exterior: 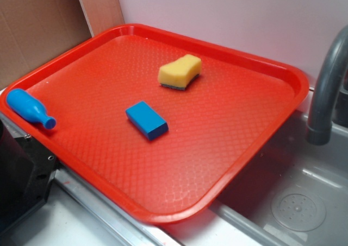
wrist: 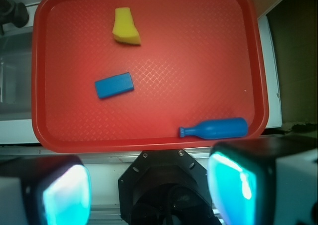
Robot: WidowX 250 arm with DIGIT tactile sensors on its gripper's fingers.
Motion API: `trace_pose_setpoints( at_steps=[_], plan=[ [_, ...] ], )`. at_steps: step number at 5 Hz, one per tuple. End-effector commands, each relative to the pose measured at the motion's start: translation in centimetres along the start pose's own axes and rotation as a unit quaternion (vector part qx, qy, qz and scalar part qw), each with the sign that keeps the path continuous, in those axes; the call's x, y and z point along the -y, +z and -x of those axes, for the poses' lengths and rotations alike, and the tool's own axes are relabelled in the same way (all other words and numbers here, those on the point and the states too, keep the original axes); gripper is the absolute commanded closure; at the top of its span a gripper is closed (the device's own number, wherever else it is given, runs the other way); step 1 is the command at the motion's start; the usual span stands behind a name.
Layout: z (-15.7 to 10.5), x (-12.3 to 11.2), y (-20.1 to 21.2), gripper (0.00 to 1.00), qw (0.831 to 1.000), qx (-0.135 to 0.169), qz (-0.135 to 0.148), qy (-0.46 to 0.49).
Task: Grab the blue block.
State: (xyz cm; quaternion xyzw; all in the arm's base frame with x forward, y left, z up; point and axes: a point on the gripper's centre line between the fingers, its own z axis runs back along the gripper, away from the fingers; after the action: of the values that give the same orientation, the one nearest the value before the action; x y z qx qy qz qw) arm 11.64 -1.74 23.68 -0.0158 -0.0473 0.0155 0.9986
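The blue block (exterior: 147, 120) is a small flat solid-blue brick lying near the middle of the red tray (exterior: 250, 143). In the wrist view the block (wrist: 114, 85) lies left of centre on the tray (wrist: 208, 66). My gripper (wrist: 155, 190) is open and empty, high above the near rim of the tray, well back from the block. Its two teal pads (wrist: 67, 195) stand wide apart at the bottom of the wrist view. The gripper does not show in the exterior view.
A yellow sponge (exterior: 180, 71) lies beyond the block, also in the wrist view (wrist: 125, 27). A blue bottle-shaped toy (exterior: 28, 108) lies by the tray's left rim, near the gripper in the wrist view (wrist: 214, 128). A grey faucet (exterior: 325, 88) and a sink (exterior: 293, 202) are at the right. The robot's black base (wrist: 161, 185) sits below.
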Motion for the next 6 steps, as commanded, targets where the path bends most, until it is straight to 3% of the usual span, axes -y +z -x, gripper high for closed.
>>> trace_pose_setpoints(
  at_steps=[1,2,3,4,5,6],
  plan=[
    [0.0,0.0,0.0,0.0,1.0,0.0,0.0,0.0],
    [-3.5,-1.4,-5.3,0.0,0.992,0.015,-0.101,0.069],
    [-4.3,0.4,-9.6,0.0,0.983,0.074,-0.074,0.149],
    [-5.5,3.1,-12.0,0.0,0.957,0.069,-0.016,0.282],
    [-7.1,3.5,-14.9,0.0,0.911,0.011,0.025,0.412],
    [-7.7,3.9,-17.8,0.0,0.884,-0.034,0.034,0.465]
  ],
)
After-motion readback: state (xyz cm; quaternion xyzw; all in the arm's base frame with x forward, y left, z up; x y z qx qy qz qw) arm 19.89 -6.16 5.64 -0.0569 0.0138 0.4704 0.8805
